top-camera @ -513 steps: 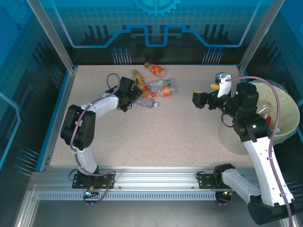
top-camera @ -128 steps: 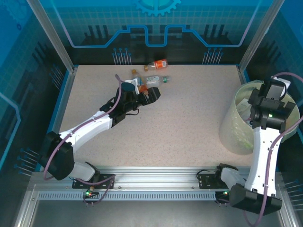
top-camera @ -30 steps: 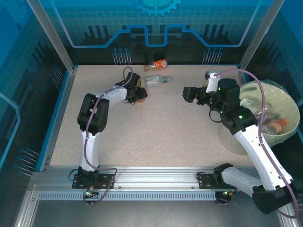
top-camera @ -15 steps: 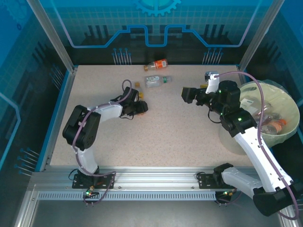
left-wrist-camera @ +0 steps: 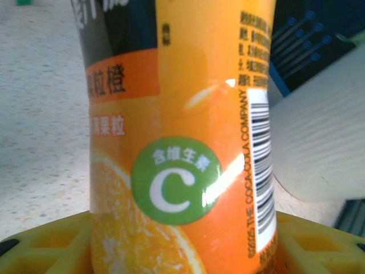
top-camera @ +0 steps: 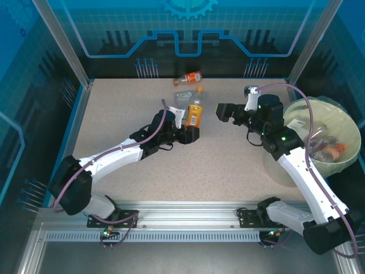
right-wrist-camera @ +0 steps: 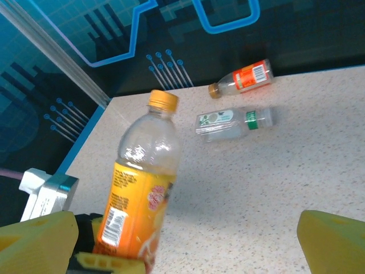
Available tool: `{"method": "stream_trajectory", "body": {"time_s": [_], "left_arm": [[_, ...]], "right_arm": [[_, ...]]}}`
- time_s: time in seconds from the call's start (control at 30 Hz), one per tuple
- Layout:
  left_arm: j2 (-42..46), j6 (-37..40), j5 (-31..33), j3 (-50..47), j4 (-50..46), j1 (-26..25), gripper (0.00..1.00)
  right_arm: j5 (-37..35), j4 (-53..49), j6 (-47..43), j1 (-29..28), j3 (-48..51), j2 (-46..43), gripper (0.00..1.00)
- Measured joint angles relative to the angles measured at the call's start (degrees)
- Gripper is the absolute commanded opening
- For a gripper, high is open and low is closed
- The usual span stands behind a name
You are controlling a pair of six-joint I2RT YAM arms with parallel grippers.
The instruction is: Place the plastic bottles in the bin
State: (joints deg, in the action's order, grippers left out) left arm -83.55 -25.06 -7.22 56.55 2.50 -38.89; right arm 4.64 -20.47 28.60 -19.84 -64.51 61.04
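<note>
- Bottle with an orange label (top-camera: pixel 194 113): you hold it upright at its base in your left claw (top-camera: pixel 191 130), mid-table
- Two more lie by the far edge of the table (top-camera: pixel 171 165): a red-labelled bottle (top-camera: pixel 189 78) and a clear bottle (top-camera: pixel 183 95)
- bin (top-camera: pixel 278 162) stands at the right, several bottles inside
- Your right claw (right-wrist-camera: pixel 185 242) hangs wide, just right of the held one

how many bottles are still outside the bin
3: an orange-labelled plastic bottle upright in the left arm's fingers, a red-labelled clear bottle lying at the table's far edge, a green-and-white-labelled clear bottle lying just nearer. The arms may hide more.
</note>
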Motion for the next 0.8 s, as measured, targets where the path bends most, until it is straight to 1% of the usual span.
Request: {"method": "stream_trajectory", "body": {"time_s": [0.17, 0.27, 0.4, 0.53, 0.6, 0.8], "left_arm": [[0.0, 1.3, -6.9, 0.5, 1.7, -2.4, 0.48], [0.3, 1.2, -10.3, 0.5, 4.3, -2.9, 0.48], [1.4, 1.1, -12.8, 0.5, 7.5, -3.2, 0.48], [1.8, 1.1, -13.6, 0.5, 8.2, -3.4, 0.48], [1.8, 1.1, -13.8, 0.5, 8.8, -3.5, 0.48], [1.8, 1.1, -14.3, 0.5, 9.0, -3.7, 0.48]], "right_arm": [[6.0, 0.5, 2.1, -0.1, -2.4, 3.6, 1.00], [5.7, 0.9, 4.9, -0.1, -3.0, 4.9, 1.00], [4.4, 0.8, 7.5, -0.1, -3.0, 6.5, 1.00], [7.3, 1.1, 8.5, -0.1, -4.3, 9.1, 1.00], [9.4, 1.0, 8.7, -0.2, -5.0, 10.5, 0.96], [14.0, 0.5, 8.9, -0.2, -6.8, 12.6, 0.73]]}}
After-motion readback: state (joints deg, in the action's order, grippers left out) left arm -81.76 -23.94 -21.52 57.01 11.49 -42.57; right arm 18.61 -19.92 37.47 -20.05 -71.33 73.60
